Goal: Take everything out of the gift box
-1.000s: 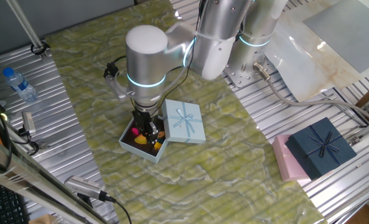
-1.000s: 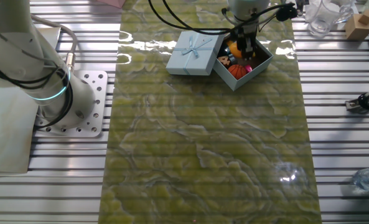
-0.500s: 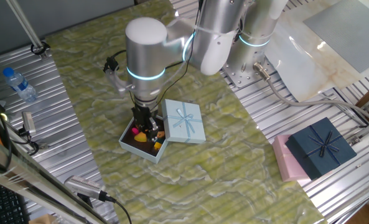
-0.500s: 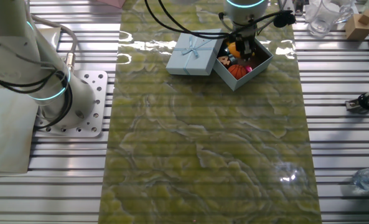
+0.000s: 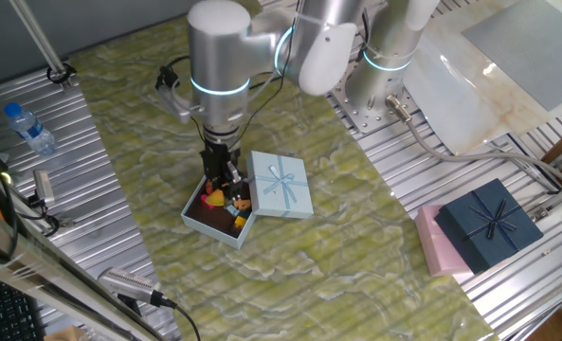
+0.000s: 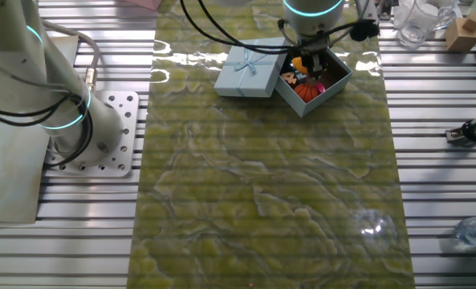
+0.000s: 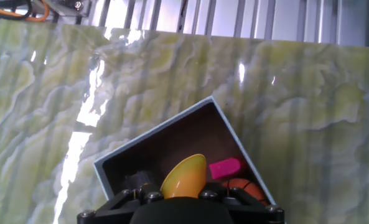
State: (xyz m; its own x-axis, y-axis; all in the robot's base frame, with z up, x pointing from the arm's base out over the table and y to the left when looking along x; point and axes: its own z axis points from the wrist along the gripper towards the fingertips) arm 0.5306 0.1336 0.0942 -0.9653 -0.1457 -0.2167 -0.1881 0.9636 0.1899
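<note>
The pale-blue gift box stands open on the green mat, its bow lid lying just to its right. My gripper hangs over the box, shut on the yellow-orange mango-like fruit, which is lifted above the box's brown floor. In the hand view a magenta piece and the orange basketball lie in the box below the fruit. The other fixed view shows the gripper above the box, the basketball inside it and the lid to its left.
A dark navy box with a bow sits on a pink box at the right. A water bottle lies at the left on the metal slats. Glass cups and a wooden block stand near the gift box.
The gripper has risen out of the box with the mango-like fruit held between its fingers. The box and lid have not moved.
</note>
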